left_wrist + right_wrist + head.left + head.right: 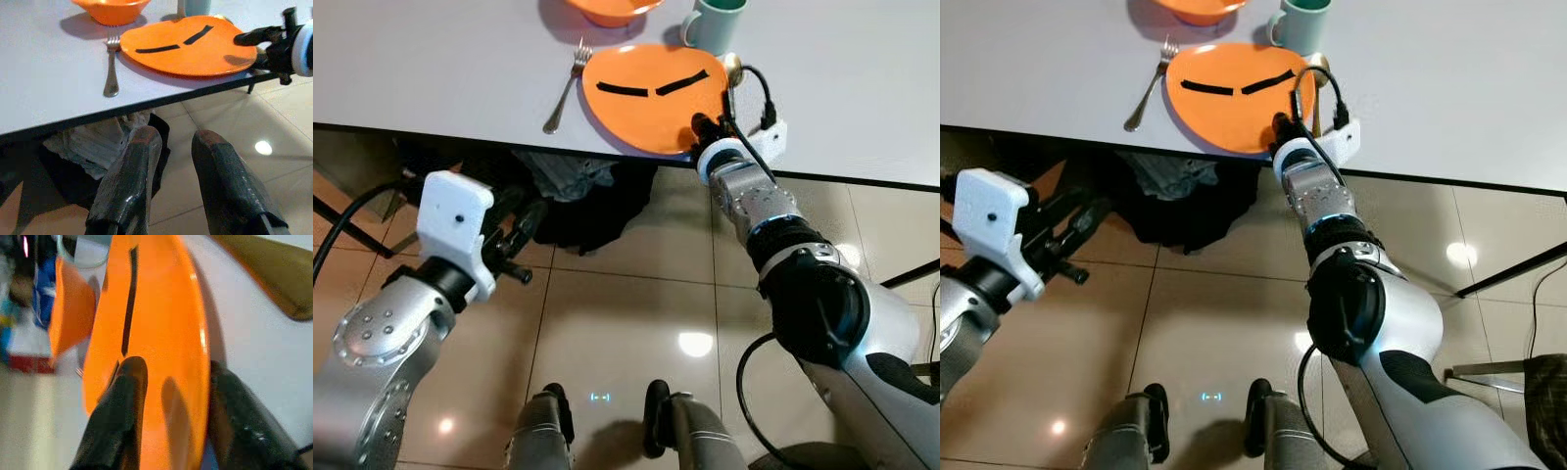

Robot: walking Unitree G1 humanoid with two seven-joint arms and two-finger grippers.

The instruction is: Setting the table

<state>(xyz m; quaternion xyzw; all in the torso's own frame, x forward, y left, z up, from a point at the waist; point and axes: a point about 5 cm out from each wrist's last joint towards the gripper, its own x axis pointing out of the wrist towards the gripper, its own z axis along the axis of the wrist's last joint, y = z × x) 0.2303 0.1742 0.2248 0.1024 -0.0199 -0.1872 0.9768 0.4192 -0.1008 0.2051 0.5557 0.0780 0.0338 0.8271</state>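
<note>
- Reaching over the near edge of the white surface [431,78], held the right tool [705,125] at the orange plate [651,93], at about 5 o'clock on its rim.
- Straddled that rim in the right wrist view, one black finger [122,401] over the plate's top face and the other beyond its edge; contact with the plate not clear, so could not tell whether clamped on the rim or merely spread around it.
- Lay flat on the surface near its front edge, the plate marked with two short black strips [656,88].
- Rested just beside the plate at 9 o'clock: a fork [568,86], tines pointing away from the robot.
- Lay at 3 o'clock of the plate: a spoon [731,69], its bowl close to the rim.
- Stood at about 1 o'clock of the plate: a pale green mug [713,24].
- Sat at about 11 o'clock, cut by the frame edge: an orange bowl [612,10].
- Hung in front of the surface edge over the tiled floor [626,323], the left tool [171,147] released, fingers parted and holding nothing.
- Lay under the surface: a dark heap of cloth [587,201].
</note>
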